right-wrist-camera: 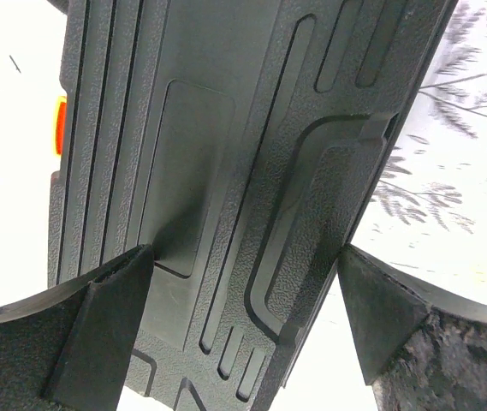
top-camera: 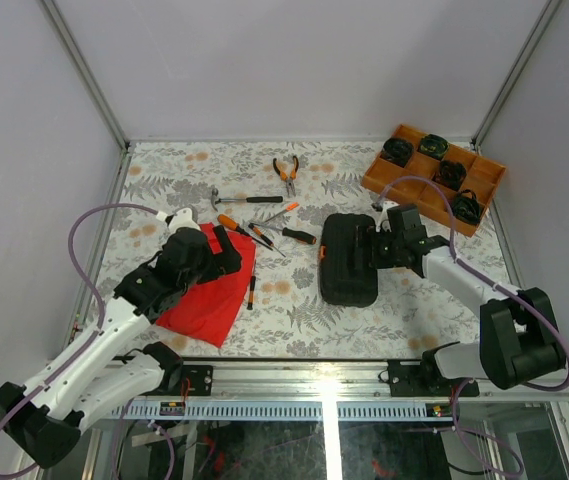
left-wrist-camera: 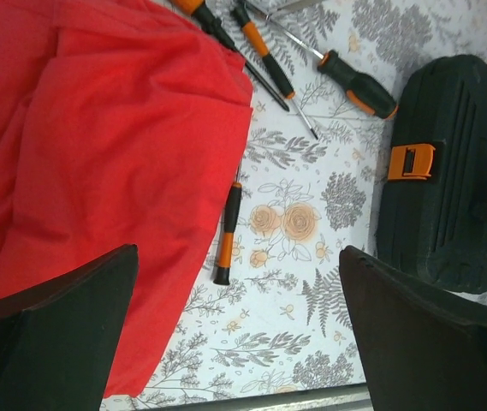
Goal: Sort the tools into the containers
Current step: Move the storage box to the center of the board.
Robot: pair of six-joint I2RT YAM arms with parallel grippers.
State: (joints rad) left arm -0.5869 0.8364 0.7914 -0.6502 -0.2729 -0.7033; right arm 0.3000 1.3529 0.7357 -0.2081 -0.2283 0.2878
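Note:
The closed black ribbed case (top-camera: 347, 258) lies mid-table, its orange latch (left-wrist-camera: 412, 161) on the left side. My right gripper (top-camera: 374, 248) hovers open low over the case's right part; up close one finger (right-wrist-camera: 106, 317) is above the lid (right-wrist-camera: 226, 154) and the other (right-wrist-camera: 380, 317) is just past its edge. My left gripper (left-wrist-camera: 239, 334) is open above the red cloth's (left-wrist-camera: 97, 154) right border, holding nothing. A small screwdriver (left-wrist-camera: 228, 235) lies beside the cloth. More screwdrivers (top-camera: 264, 232), a hammer (top-camera: 234, 198) and pliers (top-camera: 285, 170) lie further back.
An orange compartment tray (top-camera: 416, 186) with black round items sits at the back right. The red cloth (top-camera: 209, 290) is spread at front left. Metal frame rails (top-camera: 294, 372) border the table.

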